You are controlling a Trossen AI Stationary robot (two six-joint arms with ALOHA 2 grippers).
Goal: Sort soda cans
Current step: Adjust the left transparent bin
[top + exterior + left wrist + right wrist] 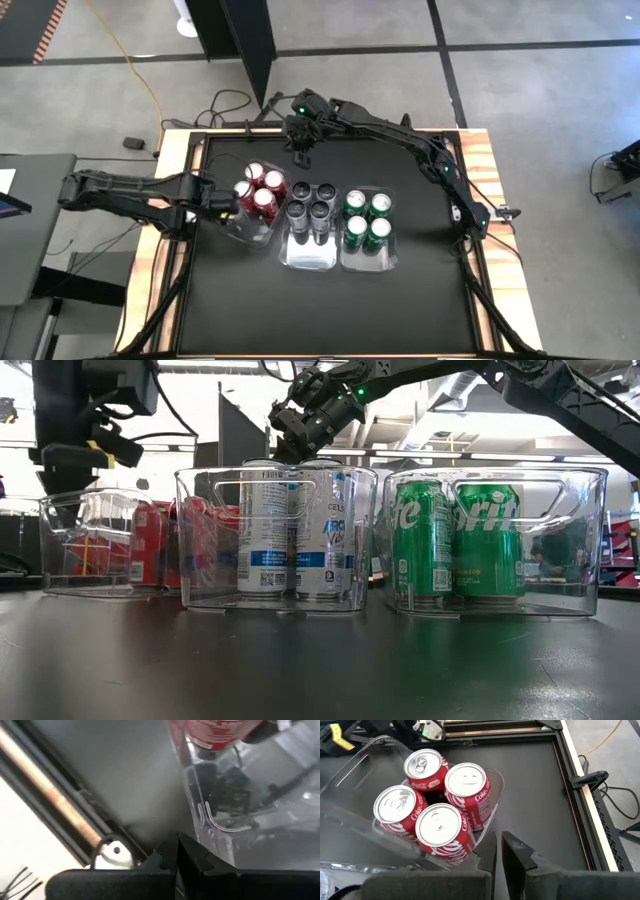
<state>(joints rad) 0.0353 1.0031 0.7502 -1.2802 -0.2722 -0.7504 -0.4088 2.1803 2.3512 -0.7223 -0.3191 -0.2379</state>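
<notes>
Three clear bins stand side by side mid-table. The left bin [250,232], turned askew, holds several red cans [440,800]. The middle bin [308,255] holds several silver-and-dark cans [295,530], and the right bin [368,262] several green cans [455,535]. All cans stand upright on the bin floors. My left gripper [176,845] is shut, pointing steeply down just left of the red-can bin's near-left corner [200,827]. My right gripper [498,850] is shut on nothing, hanging in the air beyond the bins' far ends [300,155], looking down on the red cans. My left gripper's shut fingertips [167,855] stand right beside the outer wall of the red-can bin, close to its near-left corner [200,827]. Whether they touch the wall, I cannot tell.
The black tabletop [330,310] stretches in front of the bins to the near edge. A raised metal and wood frame [180,250] runs along the table's left and right sides. Cables [230,105] lie beyond the far edge.
</notes>
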